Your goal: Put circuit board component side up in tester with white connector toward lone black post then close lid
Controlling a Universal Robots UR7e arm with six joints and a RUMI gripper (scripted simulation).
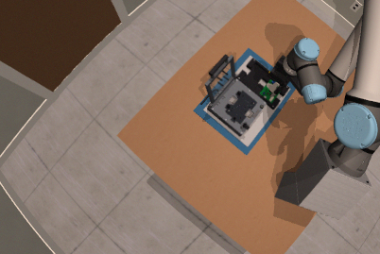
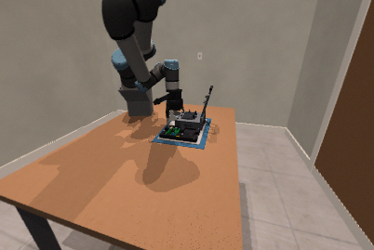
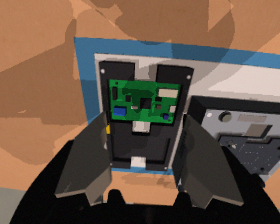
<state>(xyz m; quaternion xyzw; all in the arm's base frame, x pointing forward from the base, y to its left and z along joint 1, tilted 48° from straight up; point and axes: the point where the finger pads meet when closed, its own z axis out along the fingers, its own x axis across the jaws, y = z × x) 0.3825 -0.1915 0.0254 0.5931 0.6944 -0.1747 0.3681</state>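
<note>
The circuit board lay in the black tray, at the upper middle of the wrist view, its long axis running left to right across the frame. The jaws stood wide apart with nothing between them, reaching in from the lower edge, so the board lay ahead of them, up the frame; the coming grasp probably called for a shift that way, then a descent.
</note>
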